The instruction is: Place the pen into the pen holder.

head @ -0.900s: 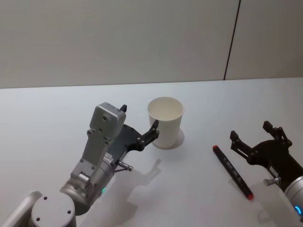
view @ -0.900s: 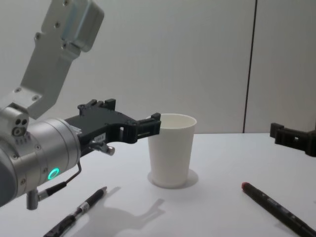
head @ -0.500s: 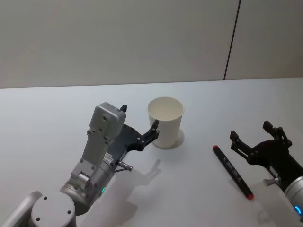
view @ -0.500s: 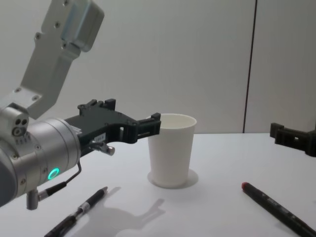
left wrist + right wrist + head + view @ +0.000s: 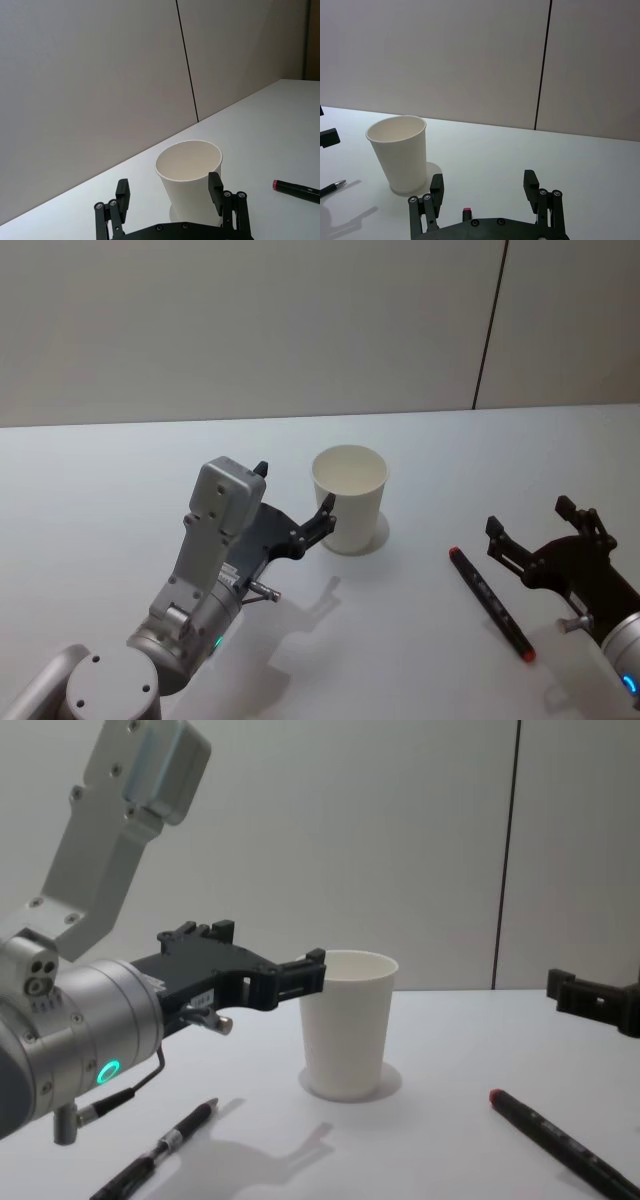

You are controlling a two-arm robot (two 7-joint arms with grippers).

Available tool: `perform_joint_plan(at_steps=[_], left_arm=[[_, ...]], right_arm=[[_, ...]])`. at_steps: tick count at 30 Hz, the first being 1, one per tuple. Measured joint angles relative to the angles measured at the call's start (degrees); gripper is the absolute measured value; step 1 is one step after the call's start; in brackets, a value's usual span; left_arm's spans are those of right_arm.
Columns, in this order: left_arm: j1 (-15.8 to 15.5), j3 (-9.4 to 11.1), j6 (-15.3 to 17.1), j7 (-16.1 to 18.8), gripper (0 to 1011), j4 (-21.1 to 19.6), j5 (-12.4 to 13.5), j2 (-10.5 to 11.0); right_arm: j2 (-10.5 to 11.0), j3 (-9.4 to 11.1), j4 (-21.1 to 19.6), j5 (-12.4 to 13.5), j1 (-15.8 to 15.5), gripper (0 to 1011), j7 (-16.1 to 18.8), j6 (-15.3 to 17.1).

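Two claws open, empty: left claw (image 5: 295, 486) at 9 o'clock of the pen holder (image 5: 350, 505); right claw (image 5: 528, 517) at 2 o'clock of the pen (image 5: 490, 603) should straddle mid-barrel squarely before closing.

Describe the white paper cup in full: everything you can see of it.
The pen holder is a plain white paper cup, tapered toward its base, with a rolled rim. It stands upright and empty on the white table, a faint shadow round its base. The open left gripper hovers at its left side, one fingertip close to the wall near the rim; whether they touch cannot be told.
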Motion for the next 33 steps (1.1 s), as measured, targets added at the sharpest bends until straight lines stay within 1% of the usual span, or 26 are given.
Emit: perform_joint_plan(at_steps=[22,27,32,33], left_arm=[[0.0,0.0,0.0,0.0,1000,0.0,0.0,0.0],[0.0,0.0,0.0,0.0,1000,0.0,0.0,0.0],[0.0,0.0,0.0,0.0,1000,0.0,0.0,0.0],[0.0,0.0,0.0,0.0,1000,0.0,0.0,0.0]], right_arm=[[0.0,0.0,-0.2,0.0,0.0,1002,0.0,0.1],[0.2,0.5,-1.7,0.3,0.3,1002,-0.4,2.0],[0.7,1.1,-3.4,0.7,0.8,1002,-0.6,4.8],[0.9,1.3,-3.9,1.0,1.0,1002,-0.6,5.9]])
